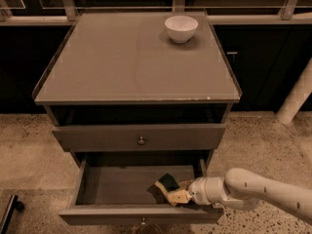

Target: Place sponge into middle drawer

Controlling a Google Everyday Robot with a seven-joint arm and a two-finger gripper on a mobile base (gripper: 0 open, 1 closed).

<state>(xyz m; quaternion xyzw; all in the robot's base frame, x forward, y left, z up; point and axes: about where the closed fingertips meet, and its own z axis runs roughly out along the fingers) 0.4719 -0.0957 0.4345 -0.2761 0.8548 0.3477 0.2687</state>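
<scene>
Small dark-green-over-yellow sponge point(168, 181) held over the open, wide grey-brown middle drawer point(112, 186)
Two-finger gripper point(179, 191), lower right of centre, looks clamped on it; sponge sticks out up-left from the fingertips, tilted, over the drawer's right half, so release looks straight down

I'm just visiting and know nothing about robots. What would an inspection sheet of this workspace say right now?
Surface: grey tabletop, carrying one bowl.
Job's things: sponge held tilted inside the open middle drawer, toward its right front.
Clutter: white bowl at the tabletop's back right.
Grippers: pincer inside the middle drawer, closed on the sponge.
Cables: nothing seen.
Surroundings: knobbed upper drawer above the open one; speckled floor.
</scene>
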